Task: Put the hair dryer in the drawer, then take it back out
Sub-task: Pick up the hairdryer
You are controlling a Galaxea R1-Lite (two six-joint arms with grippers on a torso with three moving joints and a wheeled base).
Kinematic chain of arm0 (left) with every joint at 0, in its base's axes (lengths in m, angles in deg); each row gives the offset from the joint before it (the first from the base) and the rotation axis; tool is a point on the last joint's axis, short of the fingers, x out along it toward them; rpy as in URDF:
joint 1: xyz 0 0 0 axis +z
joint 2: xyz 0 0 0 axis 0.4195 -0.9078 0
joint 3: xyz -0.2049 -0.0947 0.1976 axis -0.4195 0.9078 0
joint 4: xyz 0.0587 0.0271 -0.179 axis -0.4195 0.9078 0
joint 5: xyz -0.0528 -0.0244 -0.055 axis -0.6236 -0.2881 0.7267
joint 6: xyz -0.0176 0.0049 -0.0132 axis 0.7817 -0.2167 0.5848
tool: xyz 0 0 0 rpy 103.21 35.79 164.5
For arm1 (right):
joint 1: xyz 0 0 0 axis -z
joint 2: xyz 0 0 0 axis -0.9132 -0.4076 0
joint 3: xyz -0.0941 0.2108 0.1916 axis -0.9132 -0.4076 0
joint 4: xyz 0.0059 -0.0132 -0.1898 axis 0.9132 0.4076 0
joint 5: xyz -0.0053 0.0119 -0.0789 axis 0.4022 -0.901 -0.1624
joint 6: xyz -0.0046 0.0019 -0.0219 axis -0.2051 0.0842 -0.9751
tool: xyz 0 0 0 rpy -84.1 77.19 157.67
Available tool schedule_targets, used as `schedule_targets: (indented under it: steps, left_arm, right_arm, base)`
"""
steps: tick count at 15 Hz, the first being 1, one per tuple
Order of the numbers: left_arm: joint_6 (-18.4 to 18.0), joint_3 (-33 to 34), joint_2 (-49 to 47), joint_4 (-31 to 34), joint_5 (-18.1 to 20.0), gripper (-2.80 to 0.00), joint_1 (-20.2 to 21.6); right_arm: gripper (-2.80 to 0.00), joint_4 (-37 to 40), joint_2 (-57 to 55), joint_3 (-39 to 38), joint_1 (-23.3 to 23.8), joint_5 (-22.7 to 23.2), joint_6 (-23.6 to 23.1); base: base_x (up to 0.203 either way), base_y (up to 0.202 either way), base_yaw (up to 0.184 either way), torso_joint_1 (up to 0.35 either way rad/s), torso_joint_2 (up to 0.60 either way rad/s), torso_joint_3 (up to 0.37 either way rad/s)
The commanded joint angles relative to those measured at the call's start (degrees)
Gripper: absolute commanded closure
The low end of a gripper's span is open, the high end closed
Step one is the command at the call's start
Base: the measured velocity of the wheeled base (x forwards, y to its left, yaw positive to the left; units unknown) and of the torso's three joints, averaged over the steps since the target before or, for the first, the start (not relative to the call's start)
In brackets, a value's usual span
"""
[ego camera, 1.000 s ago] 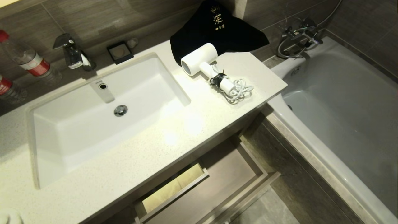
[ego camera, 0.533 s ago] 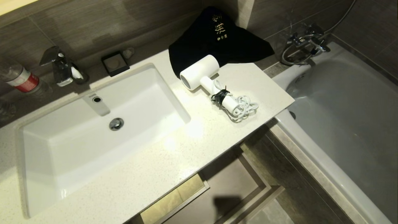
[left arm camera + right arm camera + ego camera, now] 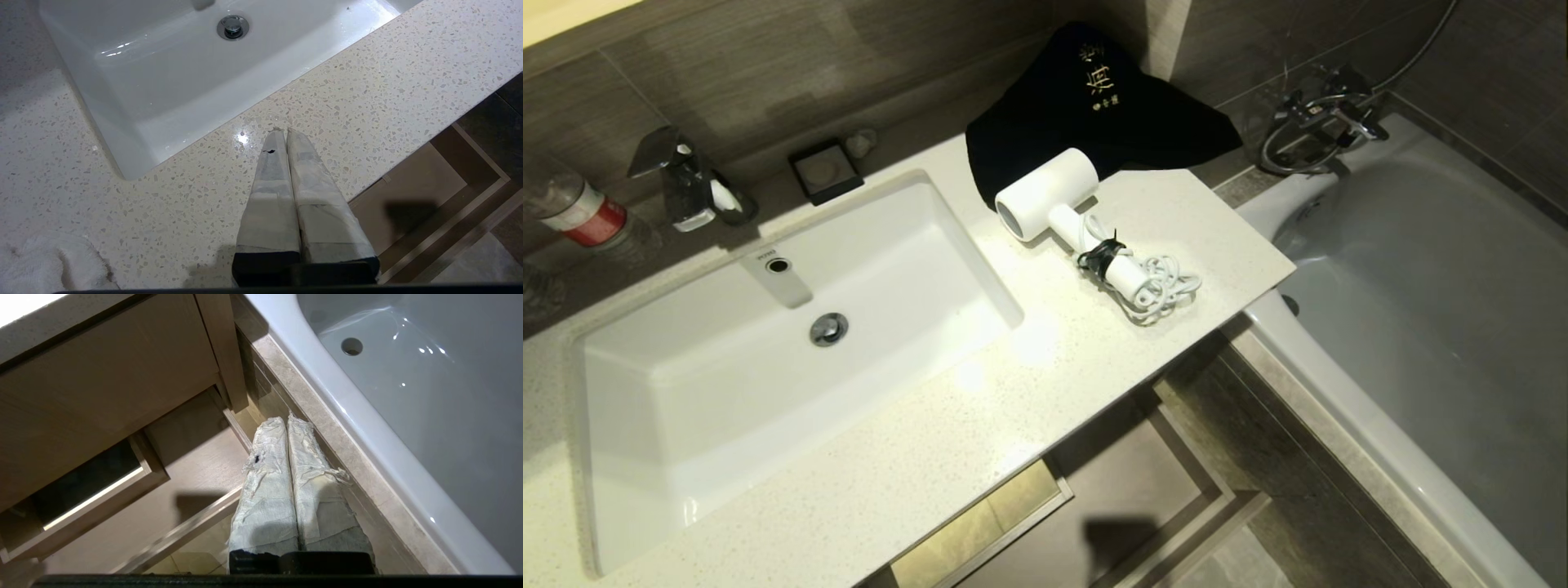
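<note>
The white hair dryer (image 3: 1054, 200) lies on the speckled counter (image 3: 980, 408) right of the sink, barrel toward the sink, its coiled cord (image 3: 1164, 290) bound by a black strap. Below the counter's front edge the drawer (image 3: 1131, 474) stands pulled open and holds nothing visible; it also shows in the right wrist view as the drawer (image 3: 196, 461). Neither arm appears in the head view. My left gripper (image 3: 282, 130) is shut and hovers over the counter's front edge. Shut too, my right gripper (image 3: 284, 419) hangs beside the drawer's right corner, near the bathtub wall.
A white sink (image 3: 768, 351) fills the counter's left half, with a faucet (image 3: 686, 184), a black soap dish (image 3: 823, 170) and a bottle (image 3: 580, 216) behind it. A black bag (image 3: 1094, 102) lies behind the dryer. The bathtub (image 3: 1437, 310) is on the right. A white towel (image 3: 45, 261) lies on the counter.
The whole head view has shifted: the counter and dryer sit lower in the picture, and less of the drawer shows. The things themselves have not moved.
</note>
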Motion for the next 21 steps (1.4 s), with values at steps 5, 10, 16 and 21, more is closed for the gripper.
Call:
schedule_targets:
  steps: [5,10,16,21]
  left_arm:
    - [0.0,-0.1,0.0,0.0,0.0,0.00,0.0]
    - [0.0,0.0,0.0,0.0,0.0,0.00,0.0]
    - [0.0,-0.1,0.1,0.0,0.0,0.00,0.0]
    - [0.0,0.0,0.1,0.0,0.0,0.00,0.0]
  right_arm:
    - [0.00,11.5,-5.2,20.3,-0.1,1.3,-1.3]
    - [0.00,29.1,-34.3,51.0,-5.0,4.4,-0.4]
    - [0.00,39.2,-77.7,95.9,-17.9,9.8,5.9]
    - [0.00,57.0,-92.9,108.6,-25.7,11.3,-4.7]
  base:
    - [0.000,0.000,0.000,0.000,0.00,0.000]
    - [0.000,0.000,0.000,-0.001,0.01,0.004]
    - [0.000,0.000,0.000,-0.010,0.05,0.028]
    - [0.000,0.000,0.000,-0.029,0.05,0.031]
